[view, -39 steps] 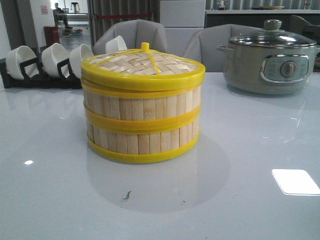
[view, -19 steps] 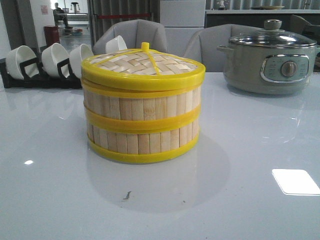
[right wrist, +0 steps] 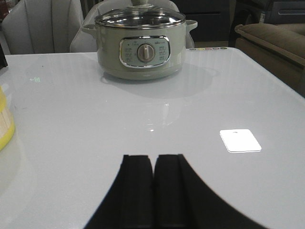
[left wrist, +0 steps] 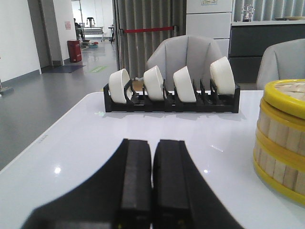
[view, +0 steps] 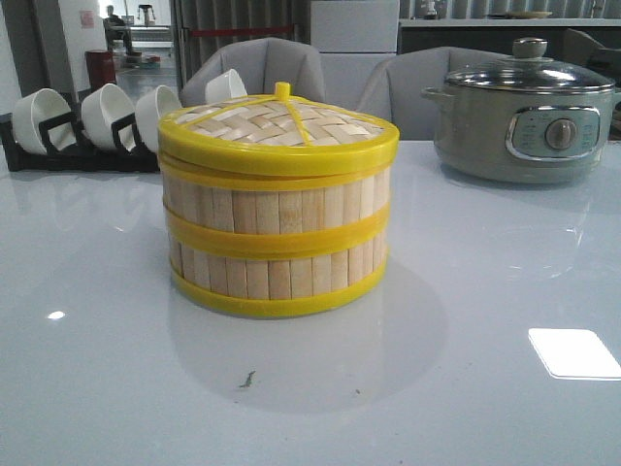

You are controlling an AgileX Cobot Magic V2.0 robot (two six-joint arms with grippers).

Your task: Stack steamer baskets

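We see the two steamer baskets (view: 277,243) already one on the other near the middle of the counter (view: 466,388), walls flush and yellow rims lined up, with the woven lid (view: 278,131) seated on top. By our reading the stacking is finished, which would explain why neither arm reaches for anything.

Our left gripper (left wrist: 151,186) sits low over the counter toward its left edge, fingers pressed together and holding nothing. The stack lies off to its right, well apart. Our right gripper (right wrist: 152,188) is likewise closed and empty, pointing toward the far edge, where the grey-green pot (right wrist: 140,45) stands.

Now for room. The bowl rack (left wrist: 171,93) runs along the far left edge, behind the stack, so a reach there would be cramped. The pot takes the far right corner. Between stack and pot we have a broad bare stretch of glossy top, and the near edge in front of the baskets is open too. Any retreat looks easiest straight back toward us.
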